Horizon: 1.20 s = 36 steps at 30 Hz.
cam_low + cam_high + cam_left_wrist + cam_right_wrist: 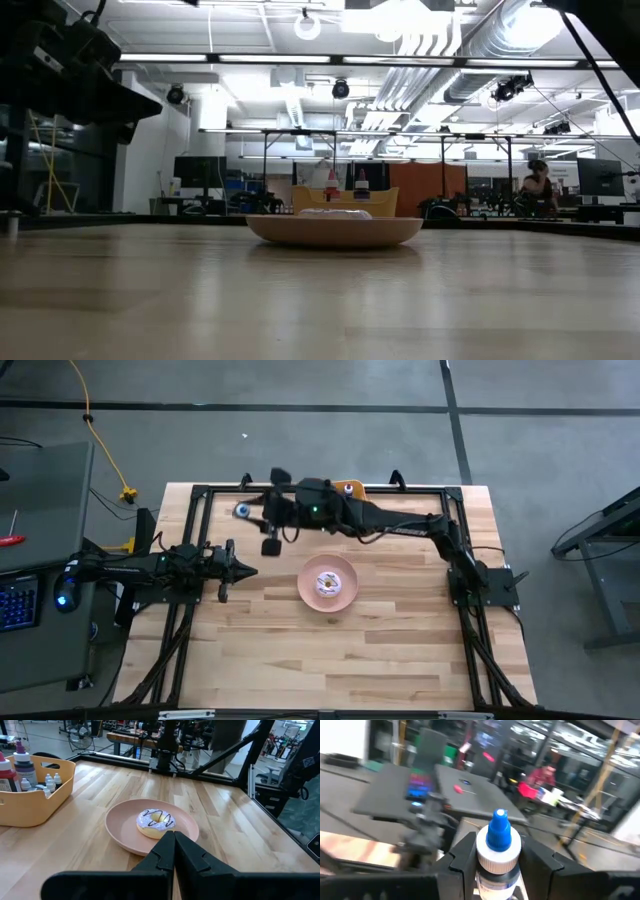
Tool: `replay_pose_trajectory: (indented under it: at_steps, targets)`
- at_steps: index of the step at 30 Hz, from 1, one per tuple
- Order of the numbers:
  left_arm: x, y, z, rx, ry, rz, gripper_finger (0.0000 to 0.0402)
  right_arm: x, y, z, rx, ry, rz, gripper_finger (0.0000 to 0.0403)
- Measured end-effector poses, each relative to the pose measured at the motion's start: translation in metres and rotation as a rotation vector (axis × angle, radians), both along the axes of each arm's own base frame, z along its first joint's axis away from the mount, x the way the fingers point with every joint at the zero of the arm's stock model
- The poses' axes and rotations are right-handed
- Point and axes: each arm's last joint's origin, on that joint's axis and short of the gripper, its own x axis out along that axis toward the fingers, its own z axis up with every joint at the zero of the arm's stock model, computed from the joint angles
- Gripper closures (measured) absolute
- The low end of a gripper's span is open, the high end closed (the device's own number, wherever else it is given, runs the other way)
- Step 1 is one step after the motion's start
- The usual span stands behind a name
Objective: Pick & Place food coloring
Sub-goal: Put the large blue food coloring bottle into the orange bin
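My right gripper is stretched out high over the table's far left part, shut on a small food coloring bottle with a blue cap. More food coloring bottles stand in the orange bin at the table's far edge, which my right arm largely hides in the high view. A pink plate with a doughnut sits mid-table. My left gripper waits at the left, shut and holding nothing, pointing toward the plate. My right gripper pinches the bottle's body, just under its white collar, between its two fingers. The fingers come level from the table's right, one on each side. The bottle stands upright, blue cap up, lifted clear of the table.
The black frame rail runs round the table's edges. In the low view the plate stands in front of the bin. Bare wood lies between the plate and the table's near edge.
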Motion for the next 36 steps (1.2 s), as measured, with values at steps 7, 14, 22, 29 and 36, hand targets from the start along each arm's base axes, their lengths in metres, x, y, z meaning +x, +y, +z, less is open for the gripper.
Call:
replay_pose_trajectory:
  at_steps: [7, 14, 22, 29, 36]
  targets:
    - [0.0, 0.0, 0.0, 0.0, 0.0, 0.001, 0.0401, -0.006, -0.046, -0.004, 0.028, 0.035, -0.186, 0.0291]
    - [0.0, 0.0, 0.0, 0.0, 0.0, 0.001, 0.0401, -0.018, -0.098, -0.016, 0.175, 0.111, -0.311, 0.0291]
    - [0.0, 0.0, 0.0, 0.0, 0.0, 0.001, 0.0401, -0.024, -0.143, -0.061, 0.345, 0.179, -0.46, 0.0291]
    - [0.0, 0.0, 0.0, 0.0, 0.0, 0.001, 0.0401, -0.028, -0.164, -0.113, 0.461, 0.22, -0.629, 0.0291]
    - [0.0, 0.0, 0.0, 0.0, 0.0, 0.002, 0.0401, -0.034, -0.172, -0.141, 0.537, 0.208, -0.765, 0.0291]
